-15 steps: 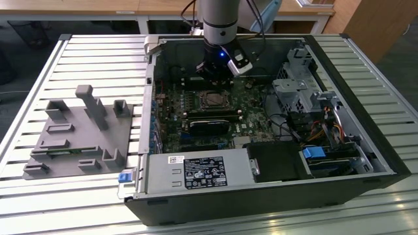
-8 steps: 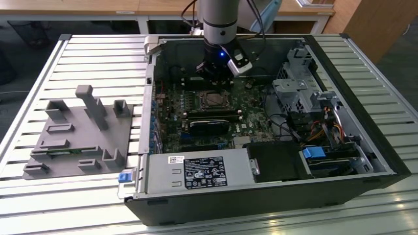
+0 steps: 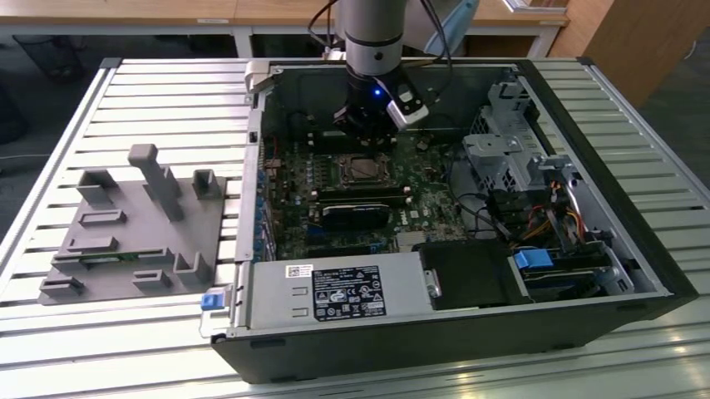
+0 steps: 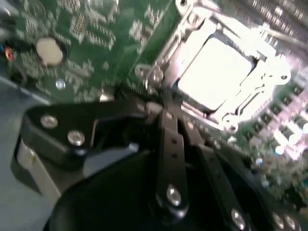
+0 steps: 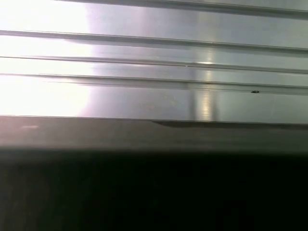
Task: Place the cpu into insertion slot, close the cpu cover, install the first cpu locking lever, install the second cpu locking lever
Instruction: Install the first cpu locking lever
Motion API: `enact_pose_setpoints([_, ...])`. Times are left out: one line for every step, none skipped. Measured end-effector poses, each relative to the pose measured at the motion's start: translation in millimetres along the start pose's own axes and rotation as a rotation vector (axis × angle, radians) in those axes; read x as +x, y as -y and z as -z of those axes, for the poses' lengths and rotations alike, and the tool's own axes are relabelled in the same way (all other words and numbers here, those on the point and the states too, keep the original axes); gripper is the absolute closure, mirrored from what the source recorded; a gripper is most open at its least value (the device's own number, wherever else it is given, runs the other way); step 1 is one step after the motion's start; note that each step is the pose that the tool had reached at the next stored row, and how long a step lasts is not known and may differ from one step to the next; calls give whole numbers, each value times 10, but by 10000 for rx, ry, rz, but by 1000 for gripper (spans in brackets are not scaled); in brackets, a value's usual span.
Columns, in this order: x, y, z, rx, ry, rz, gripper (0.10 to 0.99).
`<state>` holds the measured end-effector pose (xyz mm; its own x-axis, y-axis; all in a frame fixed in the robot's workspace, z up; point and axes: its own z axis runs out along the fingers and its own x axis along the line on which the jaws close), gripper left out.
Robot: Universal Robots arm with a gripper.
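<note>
Hanging inside the open black computer case (image 3: 621, 249), the black gripper (image 3: 364, 125) is seen just beside the small square silvery cpu (image 4: 219, 72), which is seated in the silver-rimmed insertion slot (image 3: 362, 169) under the thin metal cpu cover (image 4: 260, 72). Its fingers are shut.

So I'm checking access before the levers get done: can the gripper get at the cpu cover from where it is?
Probably yes. The gripper hangs inside the open case beside the cpu cover, and nothing lies between them.
</note>
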<state>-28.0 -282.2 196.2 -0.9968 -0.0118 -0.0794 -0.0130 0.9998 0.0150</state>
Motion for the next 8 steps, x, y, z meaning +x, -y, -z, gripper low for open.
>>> enact_pose_setpoints([0, -1, -2, 32, -5, 3, 980])
enact_pose_setpoints([0, -3, -4, 48, -9, 4, 980])
enact_pose_setpoints([0, -4, -5, 49, -10, 4, 980])
enact_pose_setpoints([0, -4, -5, 48, -9, 5, 980])
enact_pose_setpoints([0, -5, -3, 43, -9, 5, 980])
enact_pose_setpoints([-1, -6, 2, 26, -5, 1, 980])
enact_pose_setpoints([-2, -6, 7, -9, -1, -1, 980])
enact_pose_setpoints([-2, -6, 8, -44, -2, -4, 980])
